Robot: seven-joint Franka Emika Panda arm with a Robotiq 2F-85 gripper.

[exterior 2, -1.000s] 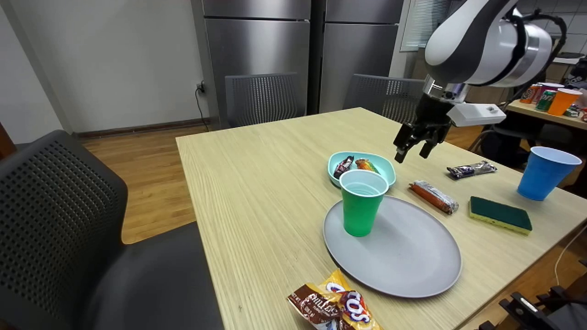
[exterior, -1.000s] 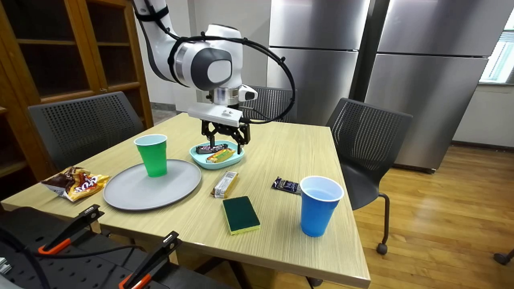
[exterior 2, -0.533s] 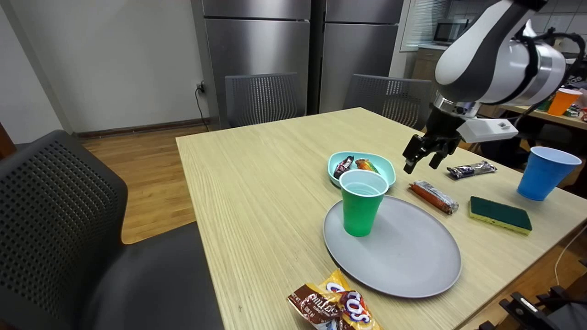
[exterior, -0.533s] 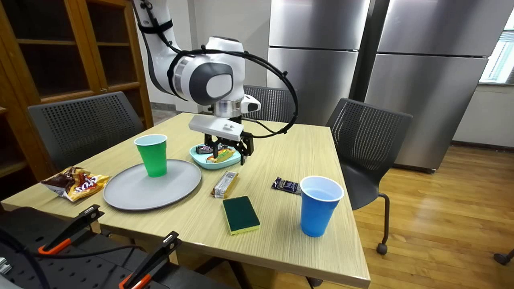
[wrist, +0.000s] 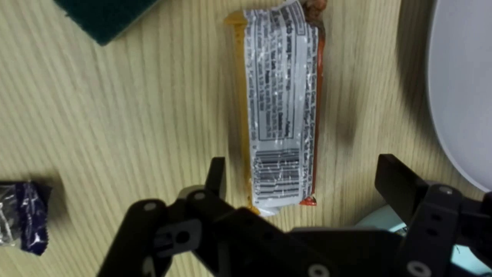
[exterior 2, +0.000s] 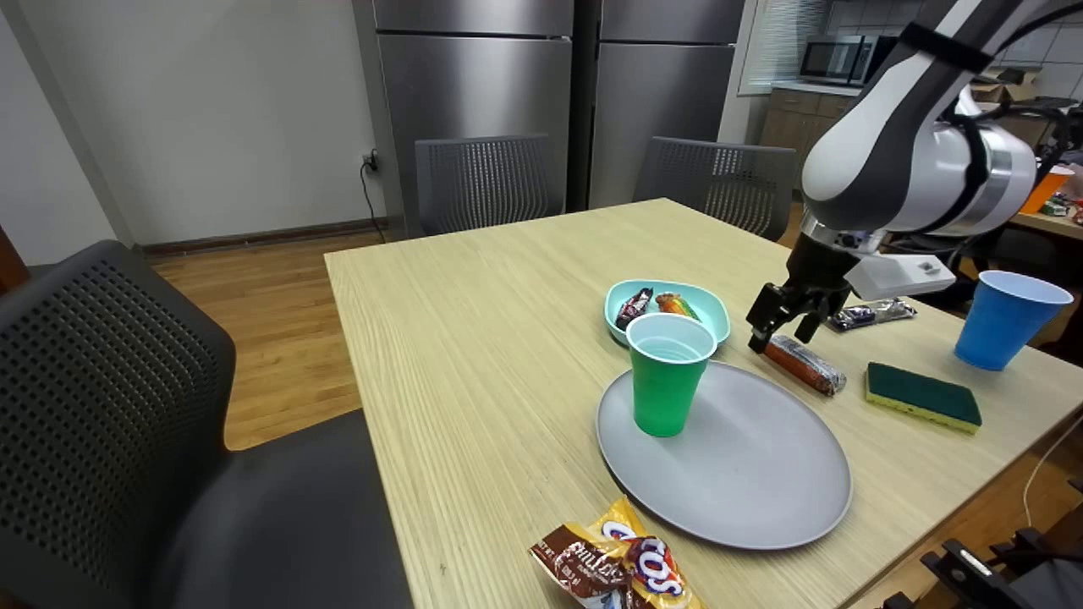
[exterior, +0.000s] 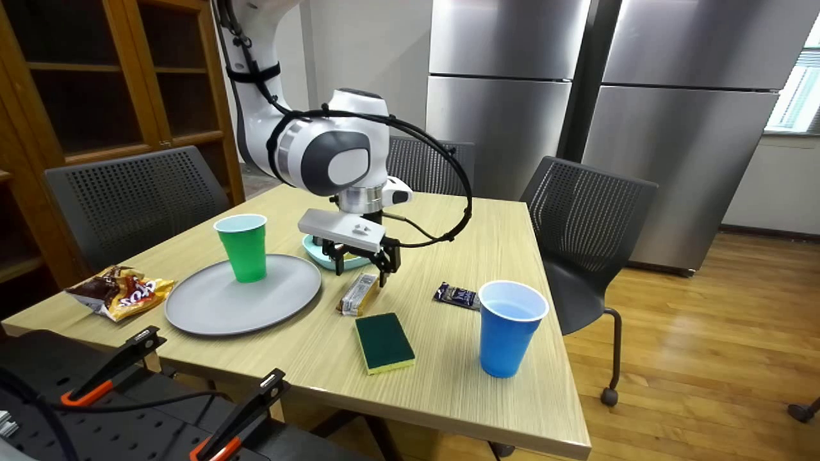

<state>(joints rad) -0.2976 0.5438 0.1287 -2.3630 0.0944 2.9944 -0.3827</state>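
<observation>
White on its top face, with small print and a barcode, the snack bar [wrist: 278, 107] lies flat on the light wooden table [exterior: 448, 384]; its sides look yellow and orange-red. My claw [wrist: 301, 169] is over the far end of this bar, the end with the barcode. I have it released: the two fingers [wrist: 398, 184] stand wide apart, one on each side of the bar, and in the wrist view I see a strip of table between each finger and the bar. How high my fingers are above the table, I cannot tell exactly.

In an exterior view, the gray plate [exterior: 211, 304] is to the left of the bar, and a green cup [exterior: 246, 256] stands upright on it. The sponge [exterior: 384, 339], dark green above and yellow below, lies on the near side, slightly right. More to the right is a dark blue packet [exterior: 456, 296], and, nearer, a blue cup [exterior: 509, 339] stands upright. Behind my claw there is the light-blue bowl [exterior: 323, 257], and two wrapped sweets [exterior 2: 633, 307] lie in it. Left of the plate lies a crumpled bag [exterior: 125, 291], yellow and brown
</observation>
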